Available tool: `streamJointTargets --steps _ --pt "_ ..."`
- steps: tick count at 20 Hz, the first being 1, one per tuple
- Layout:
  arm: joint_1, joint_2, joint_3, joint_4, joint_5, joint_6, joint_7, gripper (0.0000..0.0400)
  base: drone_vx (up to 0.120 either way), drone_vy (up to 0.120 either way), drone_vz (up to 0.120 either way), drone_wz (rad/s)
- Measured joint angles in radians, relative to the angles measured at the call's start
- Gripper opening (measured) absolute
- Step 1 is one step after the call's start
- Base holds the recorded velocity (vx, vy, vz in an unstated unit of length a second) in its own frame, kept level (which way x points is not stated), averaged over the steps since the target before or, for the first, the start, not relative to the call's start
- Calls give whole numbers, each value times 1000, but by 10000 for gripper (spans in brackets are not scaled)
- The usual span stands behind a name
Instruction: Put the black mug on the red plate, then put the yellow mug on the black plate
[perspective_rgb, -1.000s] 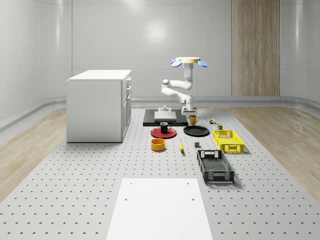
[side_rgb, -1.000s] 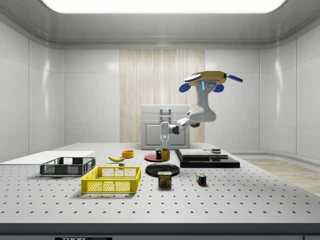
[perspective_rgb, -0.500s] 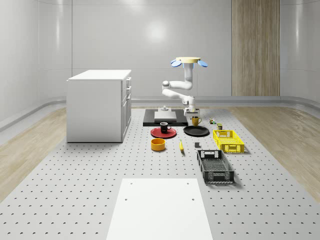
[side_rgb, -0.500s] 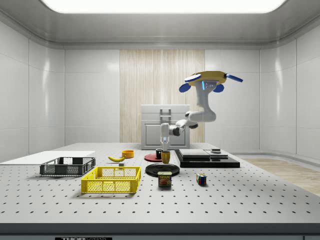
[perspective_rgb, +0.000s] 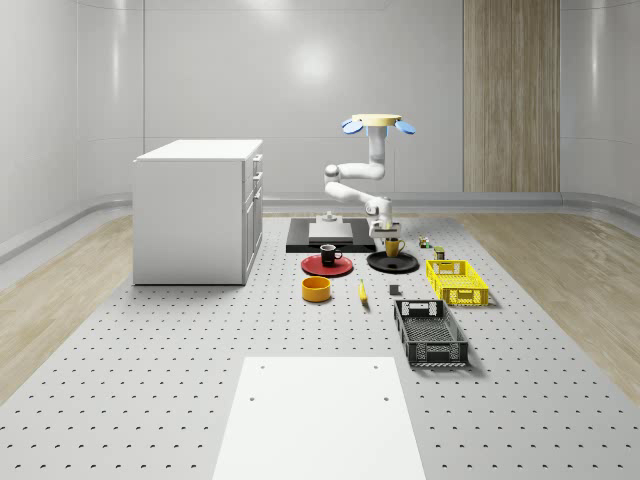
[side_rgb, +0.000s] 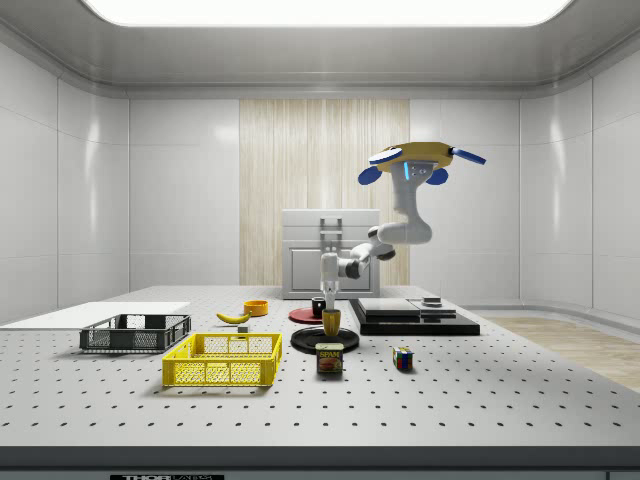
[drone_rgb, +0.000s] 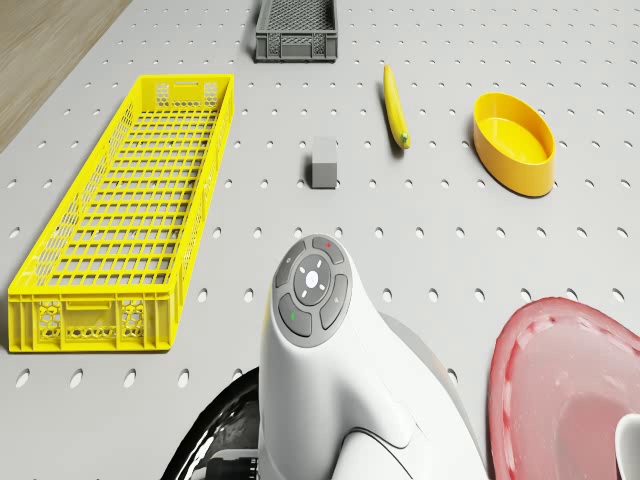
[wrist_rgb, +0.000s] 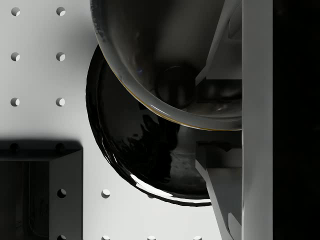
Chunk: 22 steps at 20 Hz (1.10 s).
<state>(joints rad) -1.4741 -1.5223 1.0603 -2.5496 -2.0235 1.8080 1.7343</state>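
Observation:
The drone (perspective_rgb: 372, 122) hovers over the black platform (perspective_rgb: 322, 236) behind the plates. Its arm reaches down to the gripper (perspective_rgb: 387, 237), which is shut on the rim of the yellow mug (perspective_rgb: 392, 245). The mug hangs upright, very low over the black plate (perspective_rgb: 400, 266); I cannot tell whether they touch. In the side view the gripper (side_rgb: 330, 307) holds the yellow mug (side_rgb: 331, 320) right above the black plate (side_rgb: 312, 342). The black mug (perspective_rgb: 329, 254) stands on the red plate (perspective_rgb: 318, 268). In the wrist view, the mug's rim (wrist_rgb: 150, 102) is close up, with the black plate (wrist_rgb: 140, 155) beneath.
On the floor in front of the plates lie a yellow bowl (perspective_rgb: 317, 289), a banana (perspective_rgb: 362, 291) and a small grey block (perspective_rgb: 394, 291). A yellow crate (perspective_rgb: 456, 281) and a black crate (perspective_rgb: 429, 332) lie toward the whole-scene view's right. A white cabinet (perspective_rgb: 198, 210) stands at its left.
The arm has carried the yellow mug toward the whole-scene view's right and down, from beside the black plate to low over it. The drone has held its place.

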Motion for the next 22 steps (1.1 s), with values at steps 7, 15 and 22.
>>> streamJointTargets --steps 7,15,22 --pt "-21 10 -33 21 -35 15 31 293 0 0 0 0" --pt "14 4 31 -23 16 -32 5 385 0 0 0 0" --pt "38 -2 95 -59 70 -71 -2 397 0 0 0 0"
